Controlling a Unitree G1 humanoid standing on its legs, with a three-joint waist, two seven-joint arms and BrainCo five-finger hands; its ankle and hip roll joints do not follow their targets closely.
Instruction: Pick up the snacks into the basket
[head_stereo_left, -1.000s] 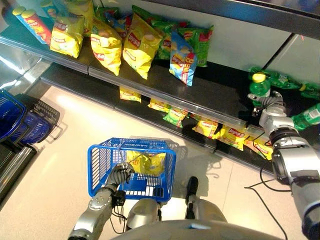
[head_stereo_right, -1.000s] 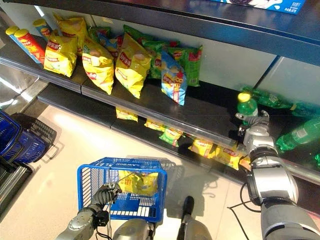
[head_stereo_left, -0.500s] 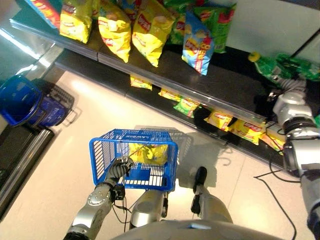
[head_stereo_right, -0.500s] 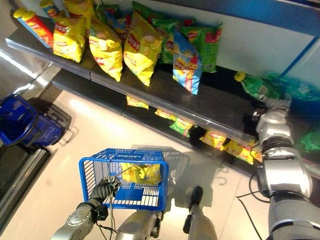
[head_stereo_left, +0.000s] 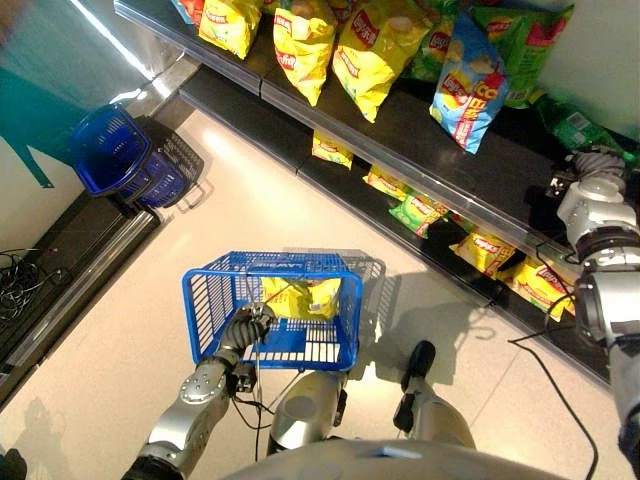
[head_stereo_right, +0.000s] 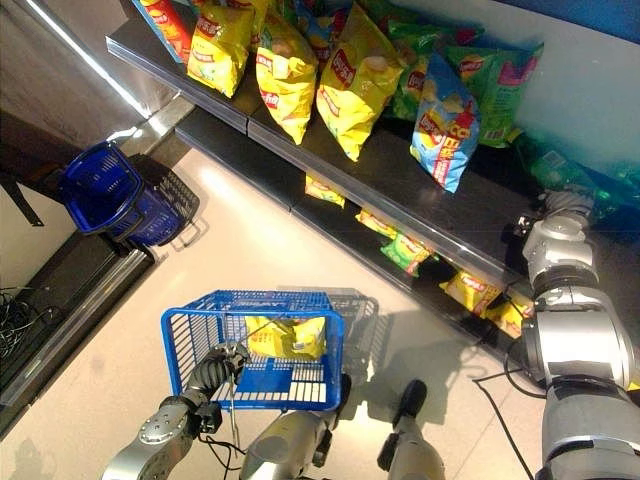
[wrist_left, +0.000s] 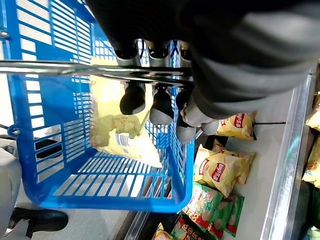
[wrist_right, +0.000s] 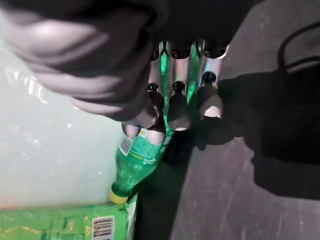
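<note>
A blue basket (head_stereo_left: 212, 300) hangs low in front of me, with a yellow chip bag (head_stereo_left: 296, 297) lying inside it. My left hand (head_stereo_left: 243, 329) is shut on the basket's wire handle (wrist_left: 75, 69), its fingers (wrist_left: 161, 106) curled over it. At the right end of the dark shelf (head_stereo_left: 420, 130), my right hand (head_stereo_left: 592, 168) is shut, empty, by a green bottle (wrist_right: 139, 159). The bottle lies tipped over, its yellow cap next to a green bag. Yellow chip bags (head_stereo_left: 372, 52), a blue bag (head_stereo_left: 462, 82) and green bags (head_stereo_left: 520, 40) lean in a row on the shelf.
Small yellow and green snack bags (head_stereo_left: 415, 212) lie on the lower shelf near the floor. A stack of blue baskets (head_stereo_left: 118, 160) stands at the left beside a dark rail (head_stereo_left: 70, 290). Pale floor lies between the shelves and my basket.
The camera has swung, so the whole scene has shifted. The green bottle by my right hand has gone from upright to lying tipped over. My left hand still holds the basket.
</note>
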